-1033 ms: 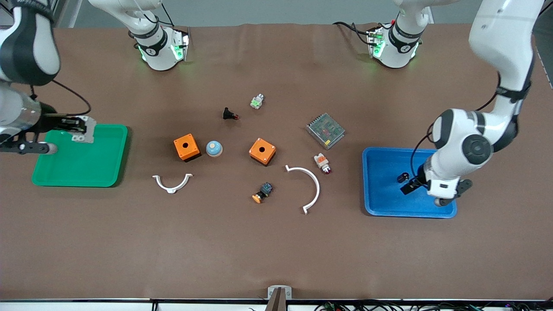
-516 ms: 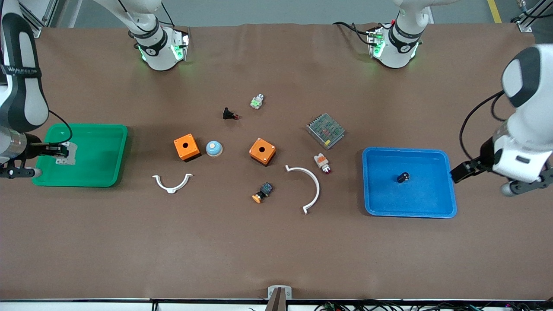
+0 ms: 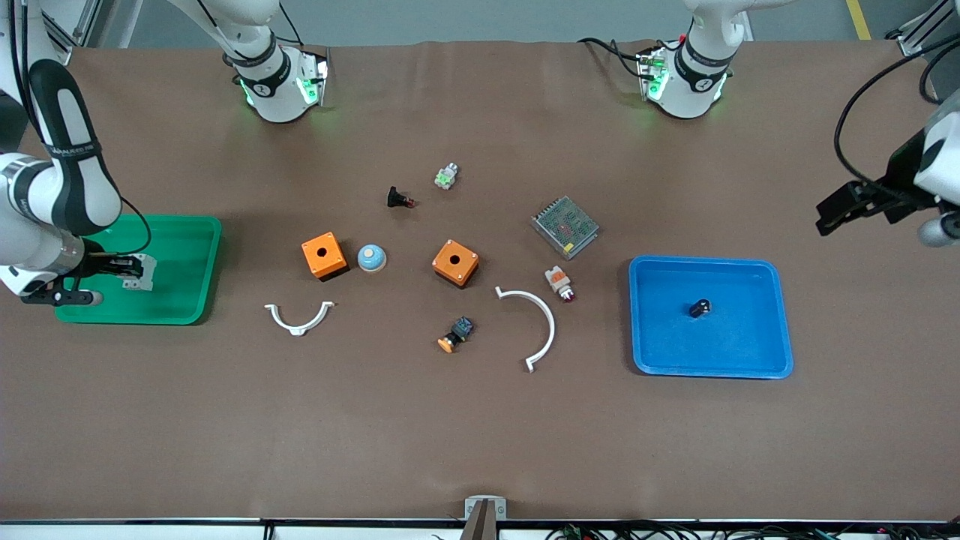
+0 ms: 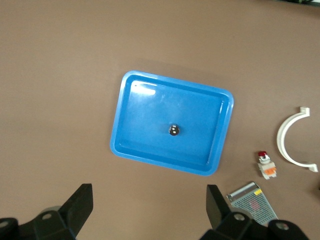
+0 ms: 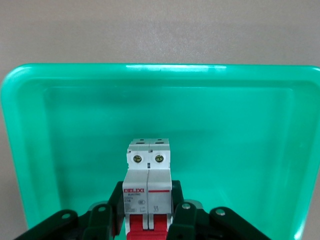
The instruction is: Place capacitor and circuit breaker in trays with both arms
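Note:
The capacitor (image 3: 699,307), a tiny black cylinder with a grey top, lies in the blue tray (image 3: 757,352); it also shows in the left wrist view (image 4: 173,130). My left gripper (image 3: 844,208) is open and empty, raised over the table at the left arm's end, clear of the blue tray (image 4: 205,167). My right gripper (image 3: 127,271) is shut on the white-grey circuit breaker (image 3: 141,273) and holds it low over the green tray (image 3: 191,300). In the right wrist view the breaker (image 5: 149,187) with its red switch sits between the fingers (image 5: 182,215) over the green tray (image 5: 250,150).
On the table's middle lie two orange boxes (image 3: 324,255) (image 3: 455,262), a blue-white dome (image 3: 371,258), two white curved clips (image 3: 298,318) (image 3: 534,322), a metal mesh box (image 3: 565,226), a white-orange lamp part (image 3: 559,283), a black-blue part with orange cap (image 3: 456,334), a black red-tipped part (image 3: 398,199) and a small green-white part (image 3: 446,176).
My left gripper has risen and drawn away from the blue tray, leaving the capacitor in it. My right gripper has moved lower over the green tray with the breaker.

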You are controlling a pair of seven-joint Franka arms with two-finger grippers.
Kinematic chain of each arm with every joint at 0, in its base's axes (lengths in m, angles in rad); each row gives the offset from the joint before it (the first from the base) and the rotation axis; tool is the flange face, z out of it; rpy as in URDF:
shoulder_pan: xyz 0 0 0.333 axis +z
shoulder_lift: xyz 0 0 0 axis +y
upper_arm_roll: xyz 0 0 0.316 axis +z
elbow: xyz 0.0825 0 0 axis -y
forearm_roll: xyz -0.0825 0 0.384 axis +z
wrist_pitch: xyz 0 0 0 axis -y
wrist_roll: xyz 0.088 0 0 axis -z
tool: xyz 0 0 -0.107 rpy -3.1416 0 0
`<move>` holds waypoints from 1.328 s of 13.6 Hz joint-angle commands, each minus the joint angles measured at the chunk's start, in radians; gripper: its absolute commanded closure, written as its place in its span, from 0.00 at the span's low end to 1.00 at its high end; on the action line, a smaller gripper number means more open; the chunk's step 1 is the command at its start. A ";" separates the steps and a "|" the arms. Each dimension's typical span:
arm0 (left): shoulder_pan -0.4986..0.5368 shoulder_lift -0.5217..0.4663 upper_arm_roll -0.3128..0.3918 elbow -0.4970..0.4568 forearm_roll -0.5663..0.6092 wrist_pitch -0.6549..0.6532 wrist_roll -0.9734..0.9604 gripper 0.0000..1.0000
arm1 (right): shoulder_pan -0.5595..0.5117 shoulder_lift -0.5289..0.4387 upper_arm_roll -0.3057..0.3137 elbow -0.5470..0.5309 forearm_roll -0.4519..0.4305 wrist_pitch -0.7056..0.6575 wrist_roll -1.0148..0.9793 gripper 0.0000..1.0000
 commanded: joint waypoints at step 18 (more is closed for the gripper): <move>-0.122 -0.187 0.094 -0.178 -0.004 -0.077 0.069 0.00 | 0.252 -0.370 0.044 0.057 0.053 -0.474 0.334 0.00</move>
